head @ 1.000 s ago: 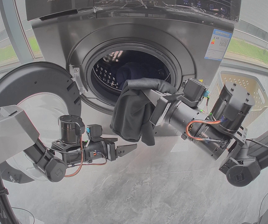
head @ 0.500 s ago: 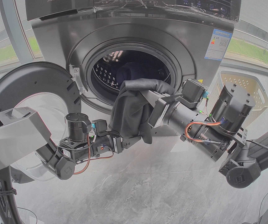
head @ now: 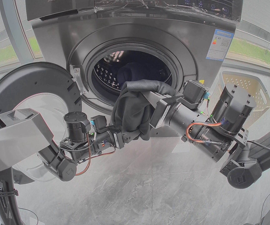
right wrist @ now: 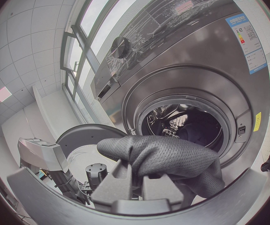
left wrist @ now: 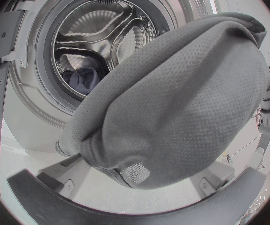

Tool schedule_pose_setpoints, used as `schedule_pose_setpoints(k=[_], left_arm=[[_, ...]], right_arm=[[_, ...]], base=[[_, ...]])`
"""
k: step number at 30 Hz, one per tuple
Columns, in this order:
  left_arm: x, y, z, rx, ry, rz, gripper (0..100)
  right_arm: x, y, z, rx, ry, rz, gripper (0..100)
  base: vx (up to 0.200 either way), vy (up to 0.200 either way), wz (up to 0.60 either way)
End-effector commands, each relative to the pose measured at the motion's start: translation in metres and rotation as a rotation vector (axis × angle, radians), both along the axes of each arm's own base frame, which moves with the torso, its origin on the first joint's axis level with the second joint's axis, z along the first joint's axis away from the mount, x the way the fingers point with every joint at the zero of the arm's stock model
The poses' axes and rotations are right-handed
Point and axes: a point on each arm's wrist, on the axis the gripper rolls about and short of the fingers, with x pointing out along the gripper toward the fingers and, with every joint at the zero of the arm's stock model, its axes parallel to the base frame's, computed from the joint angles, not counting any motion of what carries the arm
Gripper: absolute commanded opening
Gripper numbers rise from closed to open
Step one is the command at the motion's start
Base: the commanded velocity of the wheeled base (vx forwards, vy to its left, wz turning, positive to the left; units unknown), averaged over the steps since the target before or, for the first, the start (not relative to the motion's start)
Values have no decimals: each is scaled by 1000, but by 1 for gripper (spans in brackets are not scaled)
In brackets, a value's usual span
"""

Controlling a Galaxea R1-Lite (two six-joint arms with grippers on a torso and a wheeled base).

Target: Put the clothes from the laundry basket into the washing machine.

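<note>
The dark grey cloth (head: 130,110) hangs in the middle of the head view, just in front of the low edge of the washing machine (head: 63,44) hole. It is not inside yet. It looks soft, light and floppy. It folds over and sags, so I think it will bend any way it is pulled and can slip out of a weak hold.

The right gripper (right wrist: 139,177) has its fingers pressed together on a bunch of the cloth near the top. That looks like a good place to hold, because the rest hangs free below it.

The left gripper (head: 134,135) is at the low end of the cloth, left of the middle. Its fingers (left wrist: 66,167) are spread apart, one on each side of the low bunch. I think that low end is the next good spot to grab, so nothing drags on the floor.

The cloth's long way runs from top to bottom, and the low end leans a little to the left.

Some dark blue clothes (left wrist: 82,78) lie in the drum. The laundry basket (head: 260,92) stands at the right edge.
</note>
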Motion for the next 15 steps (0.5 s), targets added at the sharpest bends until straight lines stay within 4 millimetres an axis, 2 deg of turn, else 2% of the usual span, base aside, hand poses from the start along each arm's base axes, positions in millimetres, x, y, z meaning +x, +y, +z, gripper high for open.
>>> schedule_pose_setpoints(k=[1, 5, 10, 11, 12, 15], left_arm=[[-4, 0, -2, -3, -5, -3, 0], [-16, 2, 1, -13, -24, -12, 0], [-45, 4, 13, -27, -54, -44, 0], [-45, 4, 13, -27, -54, -44, 0], [-61, 6, 19, -30, -64, -63, 0], [-87, 7, 31, -45, -95, -87, 0]], right_arm=[[4, -1, -3, -8, 6, -9, 0], [5, 0, -5, -10, 10, -10, 0], [10, 0, -11, -21, 21, -19, 0], [10, 0, -11, -21, 21, -19, 0], [13, -1, -15, -22, 22, -29, 0], [20, -1, -26, -34, 32, -43, 0]], base=[[0, 0, 0], [0, 0, 0], [0, 0, 0], [0, 0, 0], [0, 0, 0], [0, 0, 0]])
